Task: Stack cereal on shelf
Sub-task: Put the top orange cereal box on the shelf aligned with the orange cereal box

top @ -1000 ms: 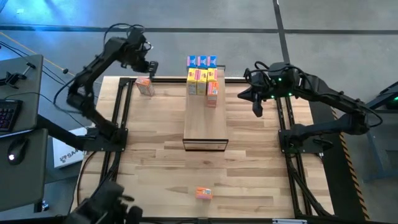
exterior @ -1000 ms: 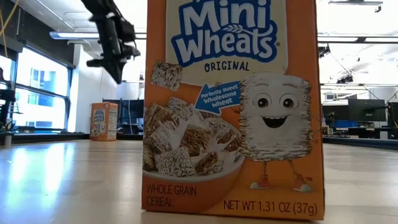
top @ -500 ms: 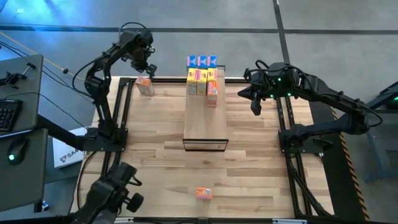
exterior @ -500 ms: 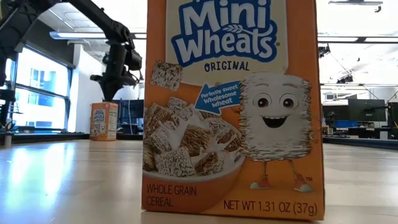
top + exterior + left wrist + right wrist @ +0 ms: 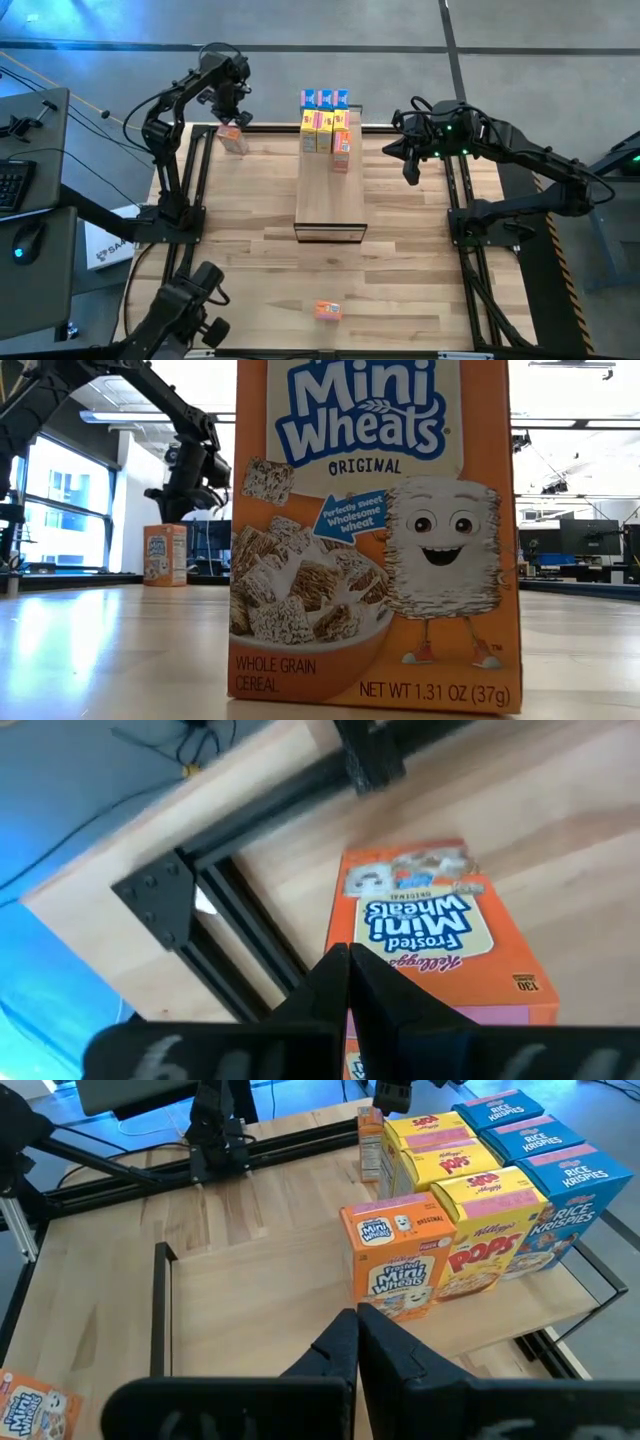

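An orange cereal box point(image 5: 233, 139) stands upright on the table's far left corner, also seen in the low view point(image 5: 165, 554). My left gripper point(image 5: 232, 110) hangs shut just over its top, pointing down point(image 5: 346, 964). The shelf point(image 5: 330, 200) lies along the table's middle. On its far end stand blue boxes point(image 5: 325, 98), yellow boxes point(image 5: 317, 130) and an orange box point(image 5: 342, 146). Another orange box point(image 5: 327, 310) stands near the table's front edge and fills the low view point(image 5: 375, 530). My right gripper point(image 5: 413, 172) hovers shut, right of the shelf. My left gripper comes from above with shut fingers point(image 5: 330, 982) at the pink top edge point(image 5: 450, 1016) of the upright orange box, on its side toward the table's left. I cannot tell whether the fingertips touch it.
Dark frame rails point(image 5: 195, 180) run along the table's left and right sides, and one runs along its far edge point(image 5: 280, 810) close behind the far left box. Bare tabletop point(image 5: 250, 230) lies between the left rail and the shelf.
My left gripper has come down toward the orange box in the far left corner and tipped from slanting to pointing almost straight down, staying shut. The box has stayed where it was.
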